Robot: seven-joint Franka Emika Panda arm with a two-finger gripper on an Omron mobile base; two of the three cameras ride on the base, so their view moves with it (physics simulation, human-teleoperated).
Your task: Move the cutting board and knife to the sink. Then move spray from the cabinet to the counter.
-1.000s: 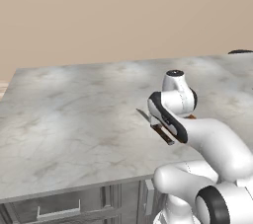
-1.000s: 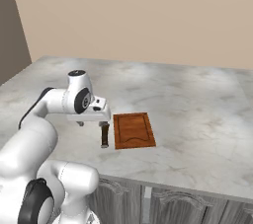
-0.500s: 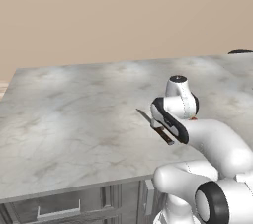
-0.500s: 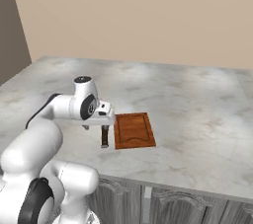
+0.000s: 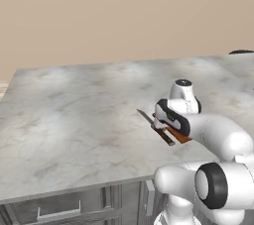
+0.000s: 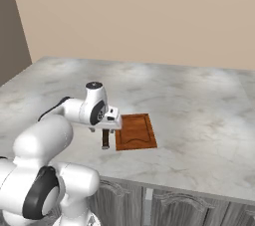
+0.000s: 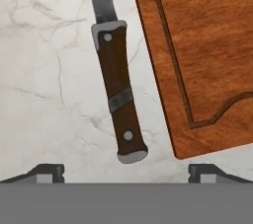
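My hand (image 7: pixel 126 171) hangs over the marble bench (image 7: pixel 44 70) with its fingers (image 7: pixel 47 171) spread wide apart, gripping nothing. The knife (image 7: pixel 116 104) lies flat just ahead, between them, handle end nearest me. Just to its right lies the cutting board (image 7: pixel 207 50), close beside but apart.

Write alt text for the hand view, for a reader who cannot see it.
A slim knife with a dark brown riveted handle and silver blade lies on the grey-white marble counter, just beside a reddish-brown grooved wooden cutting board. The open tool hovers above, its two dark fingertips spread either side of the handle's end.
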